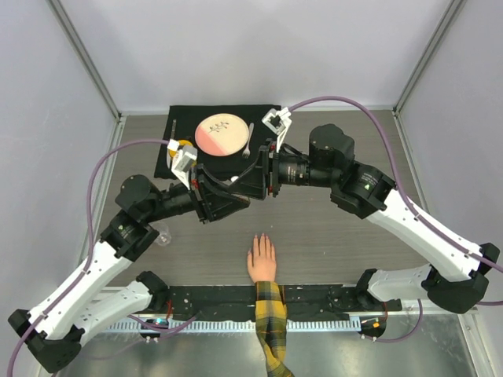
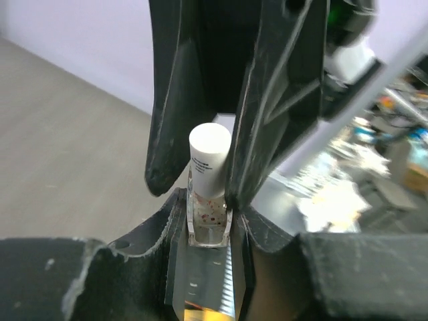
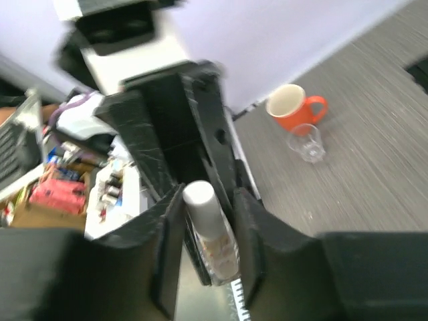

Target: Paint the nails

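The left gripper (image 2: pixel 208 208) is pinched tight on the glass body of the small clear bottle (image 2: pixel 208 224), pads flat against its sides, the bottle tipped over in mid-air, cap toward the plate. From the opposite side comes the right gripper (image 3: pixel 206 199), and its fingers stand a little apart either side of the white cap (image 2: pixel 210 152): flanking it, not squeezing, a sliver of gap showing. That bottle looks light, hard and slick, glass that would crack if dropped, so a low grip on the body and a firm take on the round cap seems the sensible split for twisting. Down on the table (image 1: pixel 354 236), the hand (image 1: pixel 262 259) lies flat near the front edge between the two bases, the nails (image 1: pixel 262 239) at its fingertips pointing toward the plate (image 1: pixel 222 134). They are tiny, stiff, nothing to grab: a light brush touch only, I'd say.
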Controlling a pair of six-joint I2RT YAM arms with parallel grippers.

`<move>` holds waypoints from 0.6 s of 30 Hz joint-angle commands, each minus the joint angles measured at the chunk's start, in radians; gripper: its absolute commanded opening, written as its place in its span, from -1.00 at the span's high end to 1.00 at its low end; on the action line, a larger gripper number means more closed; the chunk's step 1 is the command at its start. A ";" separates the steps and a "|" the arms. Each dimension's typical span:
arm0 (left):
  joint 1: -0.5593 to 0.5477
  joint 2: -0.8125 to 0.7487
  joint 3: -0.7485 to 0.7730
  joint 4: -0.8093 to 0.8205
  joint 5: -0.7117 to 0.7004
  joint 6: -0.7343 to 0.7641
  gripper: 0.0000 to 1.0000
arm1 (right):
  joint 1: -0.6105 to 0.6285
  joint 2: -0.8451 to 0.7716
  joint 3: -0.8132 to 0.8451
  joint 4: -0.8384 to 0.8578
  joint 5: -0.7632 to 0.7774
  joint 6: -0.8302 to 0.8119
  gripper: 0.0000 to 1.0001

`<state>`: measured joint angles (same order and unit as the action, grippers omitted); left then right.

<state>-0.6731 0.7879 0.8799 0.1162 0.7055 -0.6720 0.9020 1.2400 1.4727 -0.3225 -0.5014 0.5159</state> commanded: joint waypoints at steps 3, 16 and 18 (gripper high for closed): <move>-0.003 -0.010 0.143 -0.309 -0.366 0.324 1.00 | 0.031 0.029 0.150 -0.297 0.497 0.036 -0.14; -0.005 0.057 0.209 -0.409 -0.488 0.387 1.00 | 0.144 0.295 0.543 -0.532 0.771 -0.037 -0.17; -0.003 0.063 0.221 -0.429 -0.509 0.391 1.00 | 0.158 0.318 0.563 -0.533 0.773 -0.047 -0.15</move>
<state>-0.6750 0.8463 1.0344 -0.3012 0.2527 -0.3172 1.0302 1.5341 1.9675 -0.8070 0.2001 0.5068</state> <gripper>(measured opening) 0.293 0.581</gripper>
